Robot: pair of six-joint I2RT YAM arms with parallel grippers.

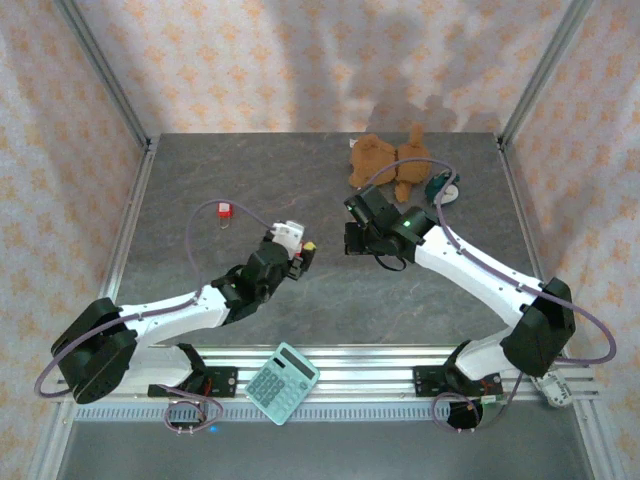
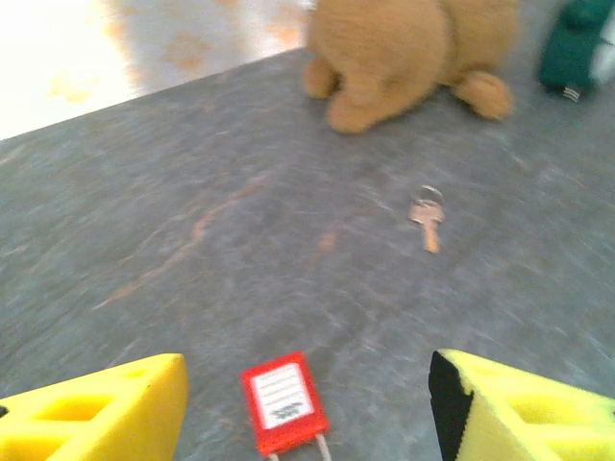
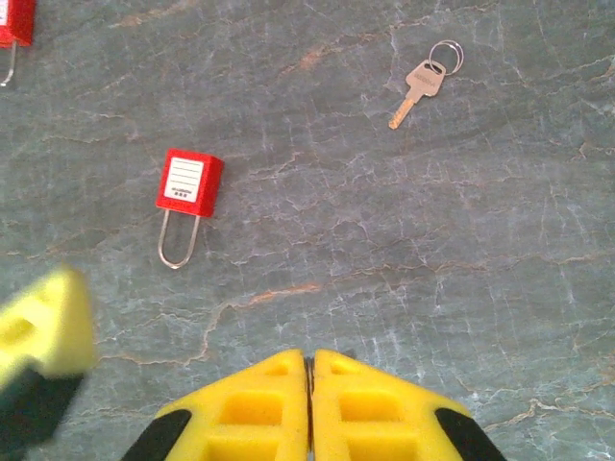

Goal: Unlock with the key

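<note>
Key [image 3: 420,82] lies flat on the table [image 3: 461,250], well apart from both grippers, with the plush toy [image 2: 404,48] beyond it. Padlock [image 2: 283,403] lies on the table, clear of the left gripper [image 2: 307,382], whose fingers are spread and touch nothing. Right gripper [image 3: 309,403] has its fingers pressed together, empty.

The padlock [image 3: 189,181] is red, the key [image 3: 420,82] tan, the plush toy [image 2: 404,53] brown, the calculator [image 1: 282,383] mint-green, the desk [image 3: 384,250] grey with rust veins
</note>
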